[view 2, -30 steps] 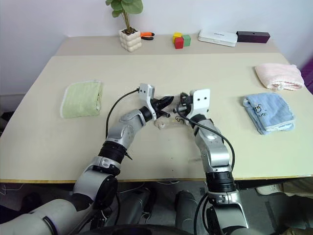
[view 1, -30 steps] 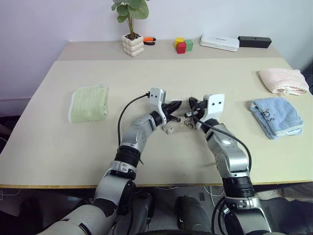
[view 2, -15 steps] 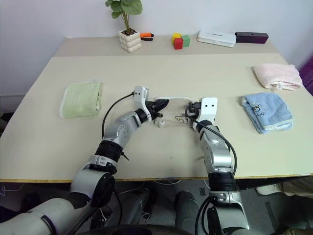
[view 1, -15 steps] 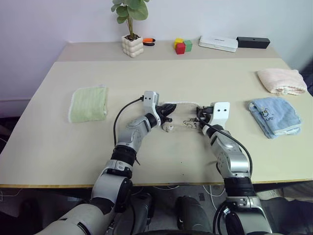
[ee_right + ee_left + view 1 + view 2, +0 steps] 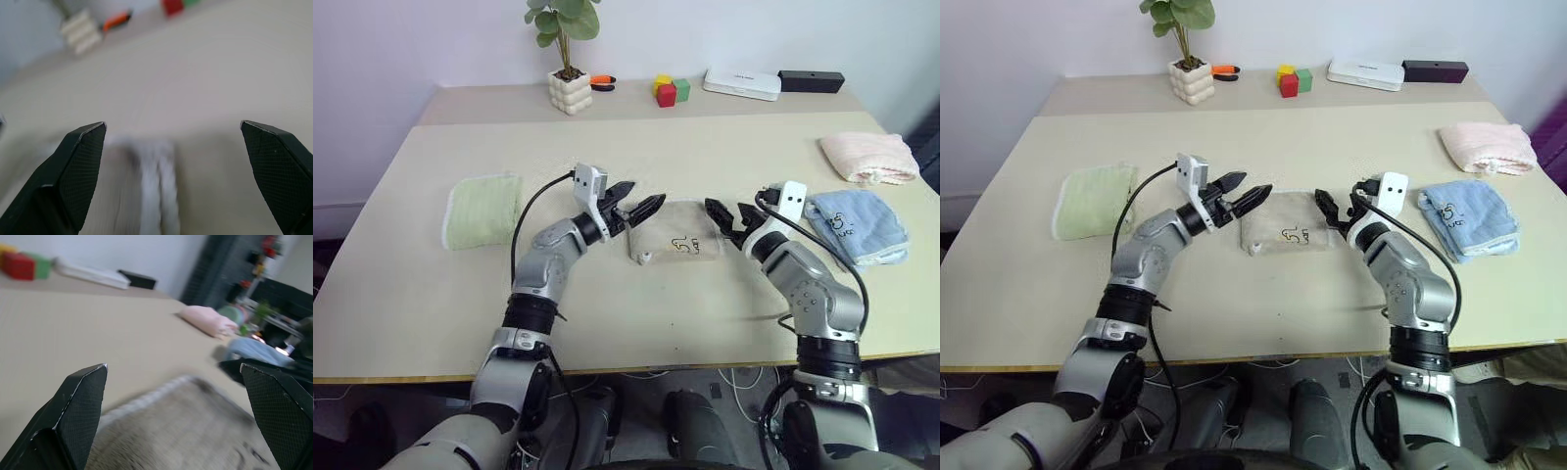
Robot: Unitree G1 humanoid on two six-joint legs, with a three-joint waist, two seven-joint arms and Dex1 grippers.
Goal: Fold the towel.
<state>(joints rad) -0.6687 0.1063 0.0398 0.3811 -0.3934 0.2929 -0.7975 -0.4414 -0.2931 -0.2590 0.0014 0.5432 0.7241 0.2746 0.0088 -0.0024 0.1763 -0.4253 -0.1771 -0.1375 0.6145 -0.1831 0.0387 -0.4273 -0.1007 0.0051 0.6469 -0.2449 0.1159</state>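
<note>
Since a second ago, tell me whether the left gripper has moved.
Yes. The left gripper has drawn off the towel toward the green towel, and its jaws have opened.

Fuzzy terry cloth towel [image 5: 677, 242]; smooth matt table [image 5: 607, 313].

Between the spread jaws of the left gripper [image 5: 176, 396], the towel [image 5: 195, 431] is smeared by blur and runs off the picture's edge, so its weave and folds cannot be read; its whitish trim is only a soft streak. Beyond those jaws the pink towel [image 5: 208, 320] and the blue towel [image 5: 254, 350] are vague shapes. Between the right gripper's [image 5: 173, 161] jaws the trim is a fuzzy pale band cut off at the edge. The towel's dark mark [image 5: 682, 245] is too small to make out.
</note>
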